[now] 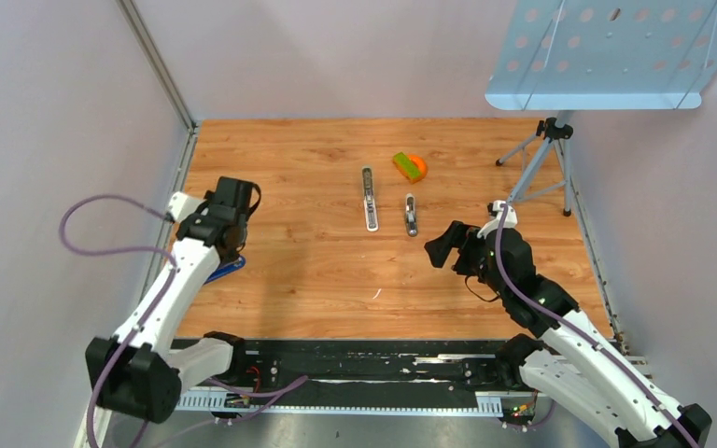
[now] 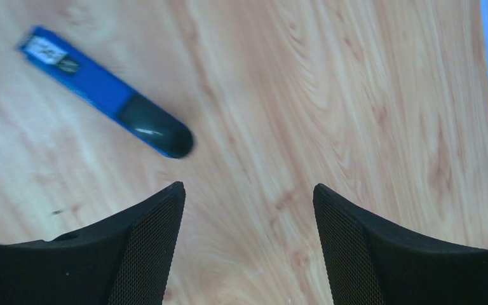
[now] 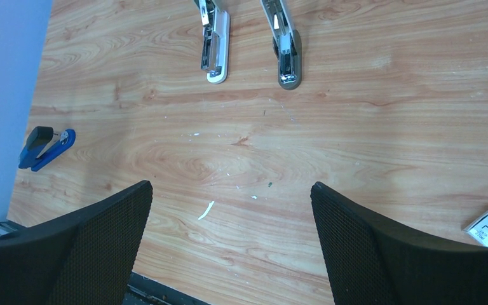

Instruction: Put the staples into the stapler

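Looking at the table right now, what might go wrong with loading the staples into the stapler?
The left end effector and right end effector hang open and empty, and the box of staples is small, so a grab could miss it. A blue stapler, a white stapler and a silver stapler all lie out; the wrong one might get picked. The right arm sits close to the tripod and could bump it.

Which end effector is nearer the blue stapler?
Left. The left end effector hangs open close beside the blue stapler, not touching it. The right end effector is well off to the right, near the small silver stapler.
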Robot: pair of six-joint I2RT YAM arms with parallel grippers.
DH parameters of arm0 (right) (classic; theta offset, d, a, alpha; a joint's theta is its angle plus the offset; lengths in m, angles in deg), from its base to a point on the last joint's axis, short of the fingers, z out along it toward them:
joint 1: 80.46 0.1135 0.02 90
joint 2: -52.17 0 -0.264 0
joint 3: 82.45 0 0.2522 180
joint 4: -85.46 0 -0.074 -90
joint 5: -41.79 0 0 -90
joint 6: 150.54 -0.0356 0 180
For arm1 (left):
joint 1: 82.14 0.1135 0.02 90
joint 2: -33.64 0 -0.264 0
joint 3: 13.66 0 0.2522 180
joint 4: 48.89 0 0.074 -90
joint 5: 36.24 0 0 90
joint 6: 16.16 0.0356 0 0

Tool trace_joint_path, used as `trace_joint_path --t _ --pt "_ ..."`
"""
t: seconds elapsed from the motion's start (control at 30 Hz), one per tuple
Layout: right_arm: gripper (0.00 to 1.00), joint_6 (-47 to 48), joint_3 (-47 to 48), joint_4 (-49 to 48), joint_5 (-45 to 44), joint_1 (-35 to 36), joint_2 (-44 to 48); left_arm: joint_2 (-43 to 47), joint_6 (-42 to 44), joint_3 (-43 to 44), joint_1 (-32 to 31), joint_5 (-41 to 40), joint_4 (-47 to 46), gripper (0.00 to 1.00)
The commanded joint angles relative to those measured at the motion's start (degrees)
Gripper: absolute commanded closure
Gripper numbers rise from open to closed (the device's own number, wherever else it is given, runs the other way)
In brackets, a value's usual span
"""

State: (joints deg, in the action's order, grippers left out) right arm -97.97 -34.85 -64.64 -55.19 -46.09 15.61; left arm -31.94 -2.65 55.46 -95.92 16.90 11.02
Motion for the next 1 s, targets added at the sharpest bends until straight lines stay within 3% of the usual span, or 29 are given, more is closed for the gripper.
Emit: trace_joint_path --t 0.0,0.17,0.4,0.63,0.97 --pt "0.02 0.89 -0.45 -1.02 0.53 -0.24 -0.27 6.55 -12.58 -5.36 6.23 -4.79 8.37 0.24" --pt "0.03 0.79 -0.59 -1.42 1.33 -0.21 -0.88 8.11 -12.19 -6.67 12.58 -3.47 9.89 0.25" --pt "0.03 1.0 -0.76 -1.92 1.3 -0.22 -0.79 3.66 -9.69 -10.13 20.6 5.67 6.35 0.26" --pt "0.03 1.88 -0.8 -1.21 0.66 -0.21 0.39 -3.9 -3.65 -9.09 21.27 7.75 2.34 0.32" --pt "0.03 1.94 0.2 -1.33 1.09 -0.2 -0.39 -10.35 -1.33 -6.82 21.51 10.17 1.34 0.31"
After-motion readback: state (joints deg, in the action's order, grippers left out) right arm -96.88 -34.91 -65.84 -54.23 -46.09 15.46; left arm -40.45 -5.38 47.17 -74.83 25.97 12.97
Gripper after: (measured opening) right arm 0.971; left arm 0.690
